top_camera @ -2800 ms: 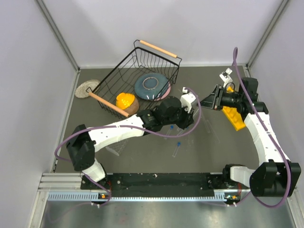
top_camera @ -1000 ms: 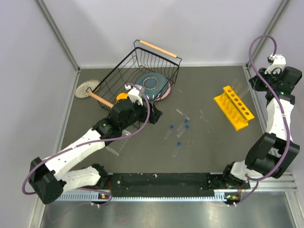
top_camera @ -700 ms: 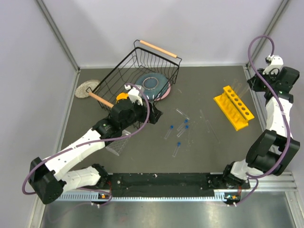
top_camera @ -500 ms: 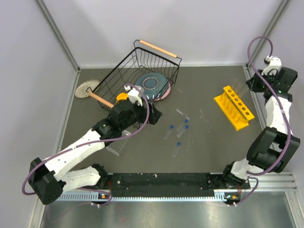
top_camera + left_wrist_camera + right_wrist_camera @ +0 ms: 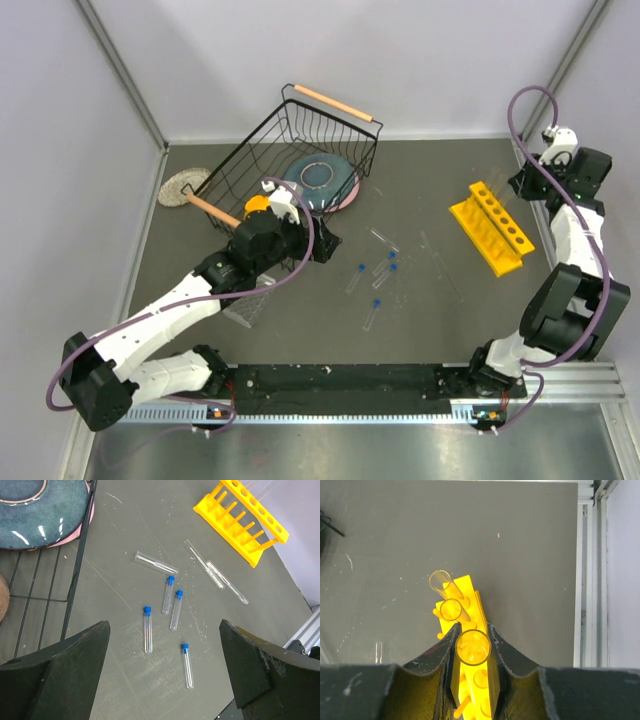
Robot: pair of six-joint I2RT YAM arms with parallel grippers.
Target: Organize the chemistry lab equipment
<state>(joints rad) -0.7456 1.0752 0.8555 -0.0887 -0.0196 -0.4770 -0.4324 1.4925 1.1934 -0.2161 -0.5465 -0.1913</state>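
Shifting right gripper (image 5: pixel 472 632), tube (image 5: pixel 473 648) clamped, nearer yellow rack (image 5: pixel 492 237).

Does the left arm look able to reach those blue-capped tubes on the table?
Probably yes: the left gripper hangs open facing the blue-capped tubes, and nothing lies between; the wire basket sits off to one side.

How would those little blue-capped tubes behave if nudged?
Likely they roll sideways: the blue-capped tubes are round and lie flat on the smooth table. They look thin and clear, so probably light, slippery and perhaps breakable.
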